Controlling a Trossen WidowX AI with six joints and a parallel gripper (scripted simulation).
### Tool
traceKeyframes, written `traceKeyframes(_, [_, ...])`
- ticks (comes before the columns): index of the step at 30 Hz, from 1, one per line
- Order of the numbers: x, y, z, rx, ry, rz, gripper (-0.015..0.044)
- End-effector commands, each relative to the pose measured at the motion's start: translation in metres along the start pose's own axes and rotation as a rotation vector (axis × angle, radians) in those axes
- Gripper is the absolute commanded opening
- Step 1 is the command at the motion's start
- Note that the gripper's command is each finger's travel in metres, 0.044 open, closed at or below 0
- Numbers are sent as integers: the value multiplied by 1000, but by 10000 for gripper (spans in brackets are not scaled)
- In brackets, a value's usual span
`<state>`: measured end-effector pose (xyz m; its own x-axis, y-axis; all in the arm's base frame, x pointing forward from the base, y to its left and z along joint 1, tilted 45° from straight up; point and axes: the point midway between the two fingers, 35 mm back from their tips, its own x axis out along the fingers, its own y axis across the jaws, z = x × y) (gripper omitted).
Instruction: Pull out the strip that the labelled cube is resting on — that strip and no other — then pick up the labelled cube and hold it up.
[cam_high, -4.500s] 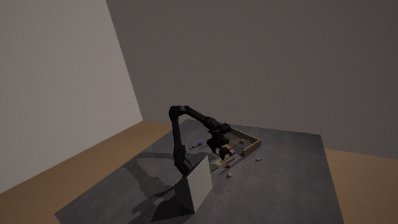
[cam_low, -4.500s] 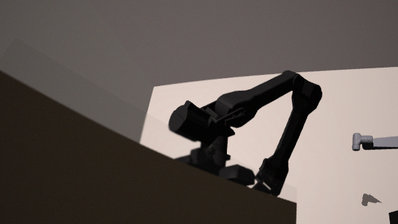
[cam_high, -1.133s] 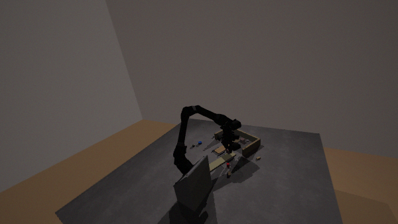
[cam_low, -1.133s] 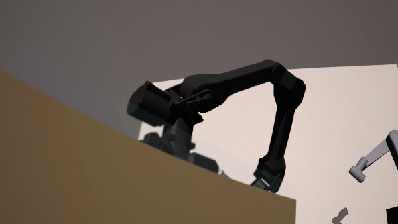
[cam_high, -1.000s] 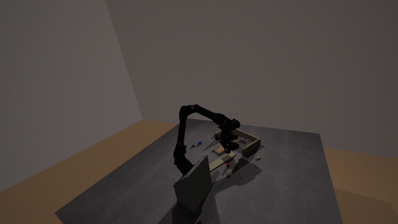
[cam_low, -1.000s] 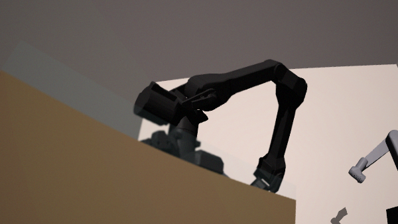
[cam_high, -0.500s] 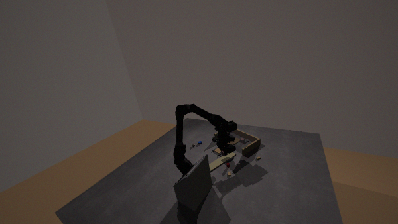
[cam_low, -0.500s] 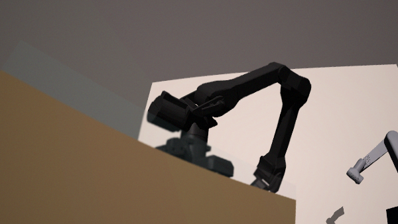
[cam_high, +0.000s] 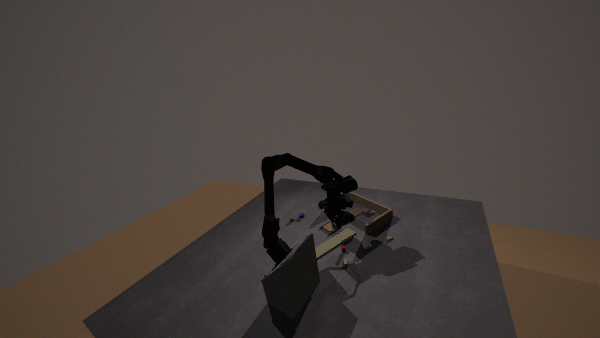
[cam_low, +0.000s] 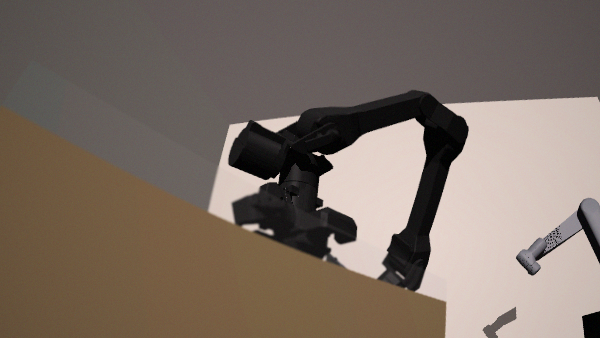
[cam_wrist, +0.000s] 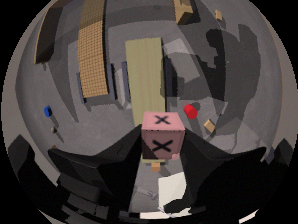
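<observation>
In the wrist view my gripper (cam_wrist: 160, 129) is shut on the labelled cube (cam_wrist: 162, 137), a pink cube with a black X on its top and on its front face. It hangs above the dark mat. A pale green strip (cam_wrist: 144, 72) lies straight ahead of the cube, and a tan strip (cam_wrist: 93, 46) lies to its left. In the top view the gripper (cam_high: 336, 219) points down beside the pale strip (cam_high: 335, 242); the cube is too small to make out there. In the exterior view the fingers are hidden behind a brown board (cam_low: 150, 260).
A low wooden frame (cam_high: 376, 212) stands just behind the gripper. A small red piece (cam_wrist: 190, 111) and a small tan piece (cam_wrist: 209, 125) lie to the right, a small blue piece (cam_wrist: 47, 111) to the left. A grey upright panel (cam_high: 292, 277) stands near the arm's base.
</observation>
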<state>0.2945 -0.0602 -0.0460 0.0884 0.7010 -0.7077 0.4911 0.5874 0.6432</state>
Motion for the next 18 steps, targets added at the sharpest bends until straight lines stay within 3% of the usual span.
traceKeyframes(1, [-2,0,0,-7,0,-4,0])
traceKeyframes(18, [-2,0,0,-7,0,-4,0])
